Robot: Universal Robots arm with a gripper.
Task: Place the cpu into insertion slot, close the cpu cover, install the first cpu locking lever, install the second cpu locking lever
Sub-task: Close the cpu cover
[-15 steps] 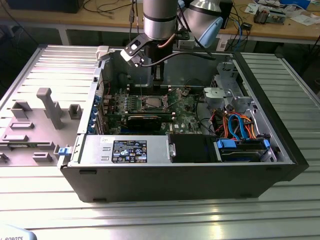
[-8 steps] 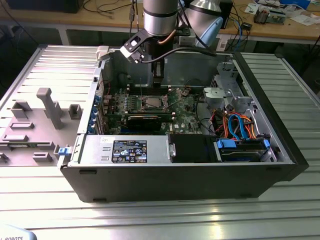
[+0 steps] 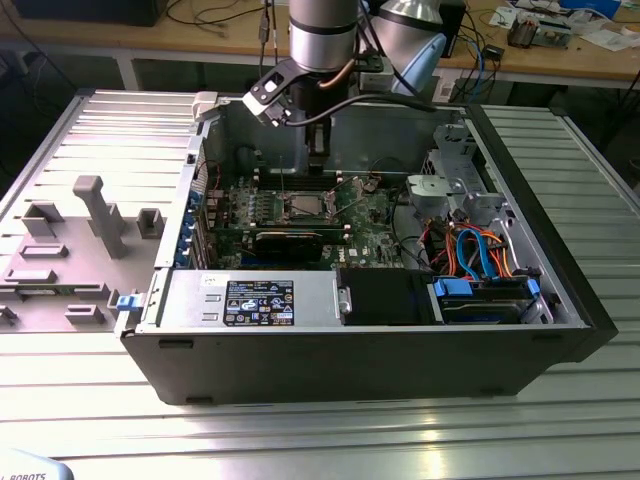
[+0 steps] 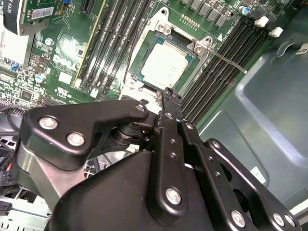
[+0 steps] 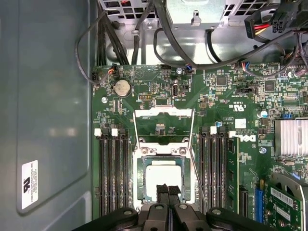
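Observation:
The cpu, a silvery square chip, lies flat in the insertion slot on the green board; the second wrist view shows the cpu seated the same way. The cpu cover, a thin metal frame with a big window, is swung open away from the slot. A thin locking lever stands free beside the slot, and the lever sticks out over the memory slots. My gripper hovers just over the chip's near edge, shut and holding nothing. In the exterior view the gripper hangs above the slot.
Long black memory slots flank the socket on both sides. A silver panel with a black label lies in front of the board. Cables and drive cages fill the case at the exterior view's right. The case wall runs beside the board.

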